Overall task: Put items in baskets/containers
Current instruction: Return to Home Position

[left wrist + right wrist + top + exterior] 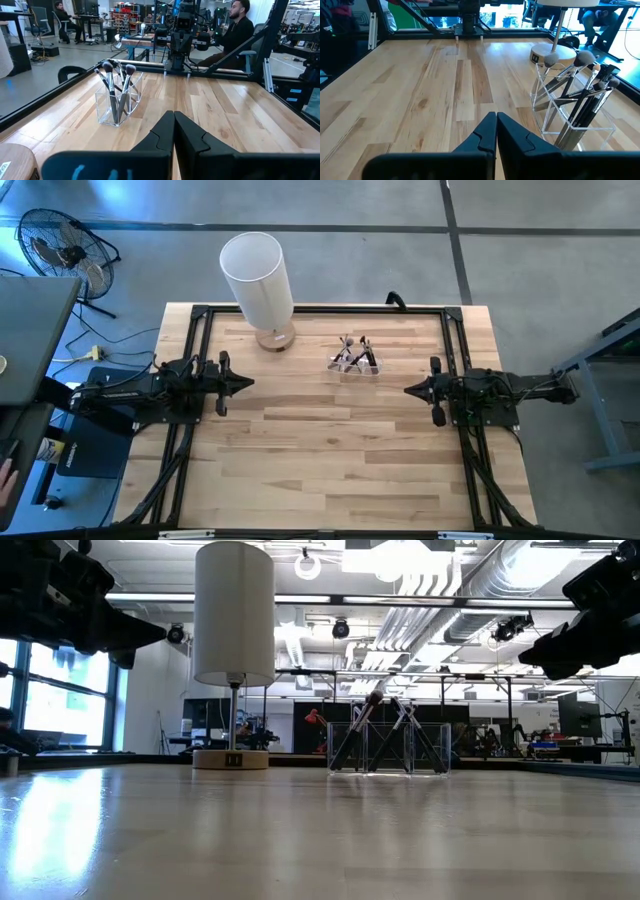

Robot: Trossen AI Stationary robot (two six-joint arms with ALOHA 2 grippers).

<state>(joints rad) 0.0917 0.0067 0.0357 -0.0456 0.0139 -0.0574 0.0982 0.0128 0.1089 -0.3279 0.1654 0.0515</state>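
A small clear plastic holder (355,364) stands on the table toward the far edge, right of the middle. Several thin dark brushes (353,352) stand inside it, bristle heads up, leaning against its walls; they show also in the low view (388,735), the left wrist view (117,87) and the right wrist view (585,95). My left gripper (248,383) hovers shut over the table's left part, pointing right. My right gripper (408,390) hovers shut over the right part, pointing left. Both stay apart from the holder.
A tall white cylinder lamp on a round wooden base (262,285) stands at the far edge, left of the holder. A black frame (320,310) runs along the table's edges. People sit in the room beyond the table (235,25). Bare wood lies between the grippers.
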